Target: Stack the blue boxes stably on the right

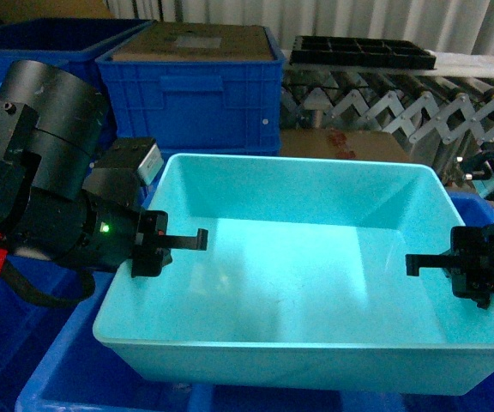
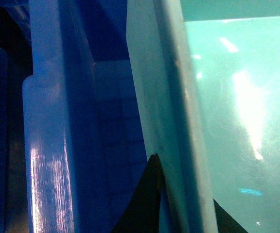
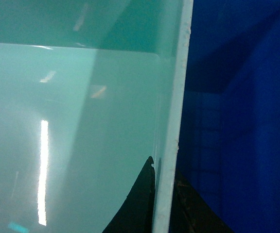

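One blue box (image 1: pixel 307 266), a light turquoise tub, fills the middle of the head view and sits level, open side up and empty. My left gripper (image 1: pixel 183 241) is shut on its left wall, and my right gripper (image 1: pixel 431 261) is shut on its right wall. In the left wrist view the tub's wall (image 2: pixel 164 97) runs between the two black fingers (image 2: pixel 142 204) of the left gripper (image 2: pixel 183 213). The right wrist view shows the thin rim (image 3: pixel 176 121) pinched in the right gripper (image 3: pixel 163 204). The tub hangs over royal-blue tubs; whether it touches them is hidden.
A royal-blue tub (image 1: pixel 58 378) lies under the turquoise one, its walls close beside both grippers (image 2: pixel 47 145) (image 3: pixel 247 145). Ribbed royal-blue crates (image 1: pixel 195 94) stand behind. A black tray (image 1: pixel 363 51) rests on a roller conveyor (image 1: pixel 401 107) at the back right.
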